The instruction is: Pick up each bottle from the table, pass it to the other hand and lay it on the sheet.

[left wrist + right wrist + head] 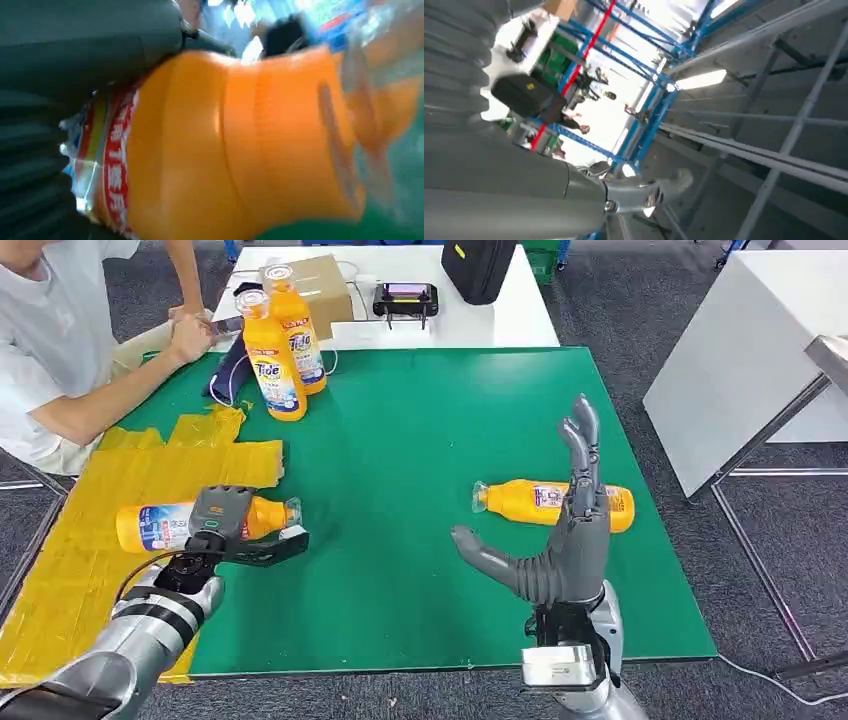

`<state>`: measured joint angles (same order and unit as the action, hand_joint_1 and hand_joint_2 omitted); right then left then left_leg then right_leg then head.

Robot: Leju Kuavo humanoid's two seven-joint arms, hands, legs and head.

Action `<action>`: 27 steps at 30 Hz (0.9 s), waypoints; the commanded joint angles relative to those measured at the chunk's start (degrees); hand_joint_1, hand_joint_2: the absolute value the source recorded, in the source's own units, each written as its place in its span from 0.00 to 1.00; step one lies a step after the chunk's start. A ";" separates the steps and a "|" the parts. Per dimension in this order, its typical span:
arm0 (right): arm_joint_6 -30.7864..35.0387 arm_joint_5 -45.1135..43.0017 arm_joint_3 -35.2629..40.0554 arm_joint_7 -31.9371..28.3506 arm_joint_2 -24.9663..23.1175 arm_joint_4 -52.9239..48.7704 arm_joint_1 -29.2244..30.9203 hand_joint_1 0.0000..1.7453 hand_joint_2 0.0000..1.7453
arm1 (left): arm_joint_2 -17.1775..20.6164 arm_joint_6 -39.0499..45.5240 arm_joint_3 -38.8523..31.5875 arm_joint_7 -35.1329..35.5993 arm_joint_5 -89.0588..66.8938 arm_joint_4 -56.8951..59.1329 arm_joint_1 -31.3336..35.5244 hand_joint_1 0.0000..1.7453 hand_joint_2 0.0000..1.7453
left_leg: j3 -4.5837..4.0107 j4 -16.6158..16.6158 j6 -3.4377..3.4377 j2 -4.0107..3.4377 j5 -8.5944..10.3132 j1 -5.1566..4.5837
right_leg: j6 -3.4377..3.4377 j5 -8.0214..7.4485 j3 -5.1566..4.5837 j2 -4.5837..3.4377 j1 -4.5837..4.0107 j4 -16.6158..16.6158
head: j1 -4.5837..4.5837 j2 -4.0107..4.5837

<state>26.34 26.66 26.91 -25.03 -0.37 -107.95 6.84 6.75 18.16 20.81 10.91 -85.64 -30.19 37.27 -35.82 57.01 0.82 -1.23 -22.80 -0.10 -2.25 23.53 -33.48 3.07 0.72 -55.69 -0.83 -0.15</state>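
Observation:
My left hand (228, 528) holds an orange bottle (160, 525) lying on its side, its body over the yellow sheet (150, 470) and its clear cap end over the green mat (400, 440). In the left wrist view that orange bottle (240, 150) lies right against the palm, blurred. My right hand (568, 540) stands upright and open, fingers pointing up, holding nothing. Just behind it another orange bottle (548, 503) lies on its side on the mat. Two upright orange Tide bottles (275, 360) stand together at the mat's far left.
A person (60, 350) sits at the far left with hands resting by the standing bottles. Behind the mat a white table (500, 325) carries a cardboard box (325, 285), a small device (405, 298) and a black bag (480, 265). Another white table (740, 350) stands to the right.

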 commanded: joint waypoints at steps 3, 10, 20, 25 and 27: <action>-0.11 1.83 1.65 1.88 2.88 5.42 3.59 0.00 1.00 | 0.28 -4.60 -1.09 -0.44 1.28 13.57 -0.29 1.00 1.00 | 0.61 -0.12 -0.08 -0.14 -0.13 0.02 | -0.04 0.08 0.54 -0.53 0.02 0.11 | 0.07 0.00; 0.33 8.70 0.07 6.55 4.73 8.52 5.10 0.00 1.00 | -1.34 3.13 -8.91 -4.39 8.41 12.16 -2.67 0.00 1.00 | 1.04 -0.20 -0.18 -0.09 -0.19 -0.01 | -0.05 0.06 0.88 -0.42 0.05 0.14 | 0.07 0.00; 0.42 8.72 0.07 6.54 4.59 8.61 4.97 0.00 1.00 | -1.26 2.95 -8.96 -4.47 8.42 12.15 -2.50 0.00 1.00 | 1.06 -0.15 -0.16 -0.01 -0.15 0.00 | -0.05 0.08 0.96 -0.39 0.07 0.10 | 0.07 0.00; 0.42 8.72 0.07 6.54 4.59 8.61 4.97 0.00 1.00 | -1.26 2.95 -8.96 -4.47 8.42 12.15 -2.50 0.00 1.00 | 1.08 -0.17 -0.17 -0.02 -0.16 0.01 | -0.03 0.07 0.95 -0.48 0.07 0.11 | 0.05 0.00; 0.42 8.72 0.07 6.54 4.59 8.61 4.97 0.00 1.00 | -1.26 2.95 -8.96 -4.47 8.42 12.15 -2.50 0.00 1.00 | 1.08 -0.17 -0.17 -0.02 -0.16 0.01 | -0.03 0.07 0.95 -0.48 0.07 0.11 | 0.05 0.00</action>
<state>26.47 35.50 26.71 -18.73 3.19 -103.03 9.42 6.62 21.77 13.33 6.47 -77.22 -22.82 37.61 -34.95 56.95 0.69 -1.09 -22.91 -0.09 -2.35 23.64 -32.66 3.07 0.76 -55.70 -0.79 -0.15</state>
